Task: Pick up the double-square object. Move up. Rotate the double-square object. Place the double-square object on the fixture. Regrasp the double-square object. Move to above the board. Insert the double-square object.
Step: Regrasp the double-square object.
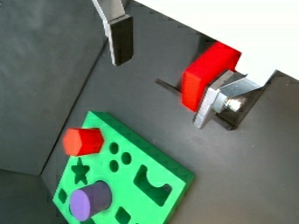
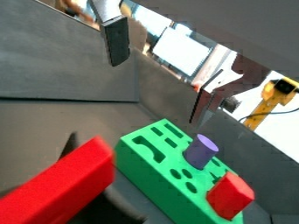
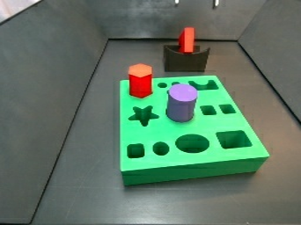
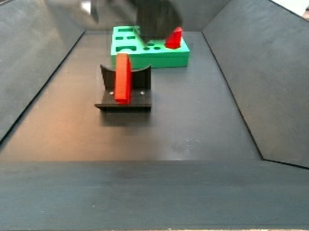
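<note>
End effector (image 1: 167, 63): two flat silver finger plates with dark pads, spread apart with nothing between them, raised above the dark floor; only the fingertips (image 3: 196, 3) show at the upper edge of a side view.

Double-square object (image 3: 187, 39): bright red, smooth, blocky piece, standing upright and narrow in the fixture (image 3: 186, 59), well clear of the fingers. In a side view it shows as a tall red slab (image 4: 122, 76) rising from the fixture's scooped top (image 4: 123, 97).

Fixture: small matte black block on the dark floor, just behind the board in a side view.

Board (image 3: 188, 132): large bright green rectangular slab, top pierced with star, round and square cut-outs.

Red hexagonal peg (image 3: 140, 80): glossy, six-sided, upright in a corner of the board.

Purple cylinder (image 3: 181, 103): smooth, round, upright near the board's middle.

Enclosure: dark grey matte floor and sloped walls (image 4: 239, 63).
</note>
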Robot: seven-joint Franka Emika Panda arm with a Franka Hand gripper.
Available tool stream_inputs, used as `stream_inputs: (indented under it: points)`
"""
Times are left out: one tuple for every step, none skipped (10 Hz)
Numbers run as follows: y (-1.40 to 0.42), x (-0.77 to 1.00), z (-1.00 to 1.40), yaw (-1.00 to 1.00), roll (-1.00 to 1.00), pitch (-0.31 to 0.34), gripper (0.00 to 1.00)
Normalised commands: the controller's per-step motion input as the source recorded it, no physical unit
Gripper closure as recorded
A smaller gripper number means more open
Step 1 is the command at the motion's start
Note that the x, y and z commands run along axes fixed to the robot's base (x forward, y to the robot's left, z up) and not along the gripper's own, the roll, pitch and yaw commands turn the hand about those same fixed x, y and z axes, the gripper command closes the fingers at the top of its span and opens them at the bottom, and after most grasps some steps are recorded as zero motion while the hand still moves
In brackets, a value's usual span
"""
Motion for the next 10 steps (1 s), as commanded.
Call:
stream_inputs:
  points:
    - [-0.47, -0.10, 0.29, 0.03, 1.00, 0.042, 0.00]
    - [-0.29, -0.06, 0.10, 0.03, 1.00, 0.040, 0.00]
    - [-0.08, -0.01, 0.05, 0.03, 1.00, 0.043, 0.00]
    - [-0.03, 0.00, 0.04, 0.03, 1.00, 0.046, 0.00]
    - [-0.04, 0.00, 0.02, 0.03, 1.00, 0.045, 0.00]
    - [-0.04, -0.02, 0.02, 0.03, 1.00, 0.039, 0.00]
    - [-0.03, -0.02, 0.01, 0.03, 1.00, 0.037, 0.00]
    - [-0.03, -0.02, 0.00, 0.03, 1.00, 0.031, 0.00]
    - [-0.02, -0.02, 0.00, 0.03, 1.00, 0.026, 0.00]
    - [-0.02, -0.01, 0.00, 0.03, 1.00, 0.023, 0.00]
